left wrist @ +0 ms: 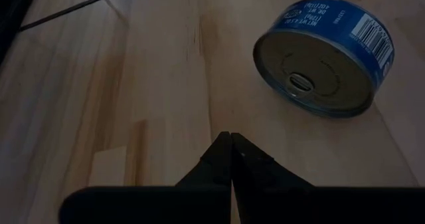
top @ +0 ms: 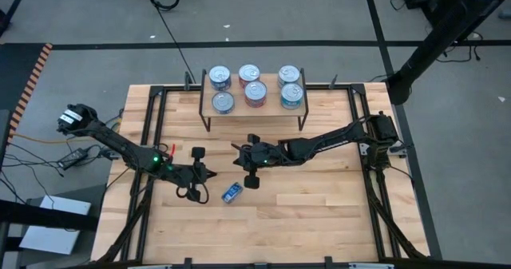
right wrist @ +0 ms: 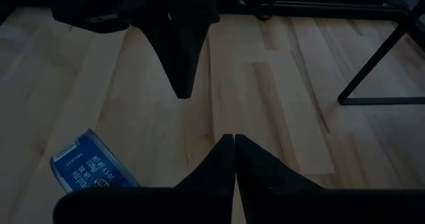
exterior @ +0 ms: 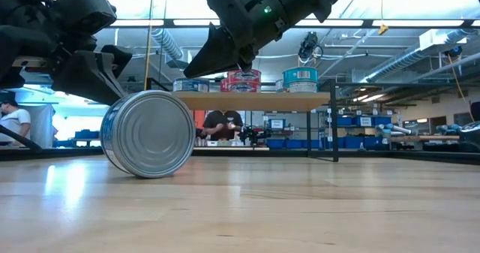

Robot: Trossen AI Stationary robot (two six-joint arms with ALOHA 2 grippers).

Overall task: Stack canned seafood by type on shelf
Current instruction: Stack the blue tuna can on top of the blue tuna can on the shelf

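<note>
A blue-labelled tin (top: 232, 192) lies tipped on its curved side wall on the wooden table, near the middle; its silver end (exterior: 148, 133) faces the low view. Several more tins (top: 255, 93), blue, red and teal, stand on the shelf (top: 254, 110) at the far side. My left gripper (top: 214, 173) is shut and hovers just left of the fallen tin (left wrist: 325, 54), touching nothing. My right gripper (top: 236, 149) is shut too, above the table between shelf and tin, tip to tip with the left one (right wrist: 182, 84). The tin's label (right wrist: 93, 165) shows in the right wrist view.
The shelf's thin black legs (right wrist: 372, 84) stand close beyond my right gripper. A black frame (top: 152, 141) runs along the table's left and right edges. Bare wood lies toward the near edge (top: 303, 221). People sit in the room behind (exterior: 217, 125).
</note>
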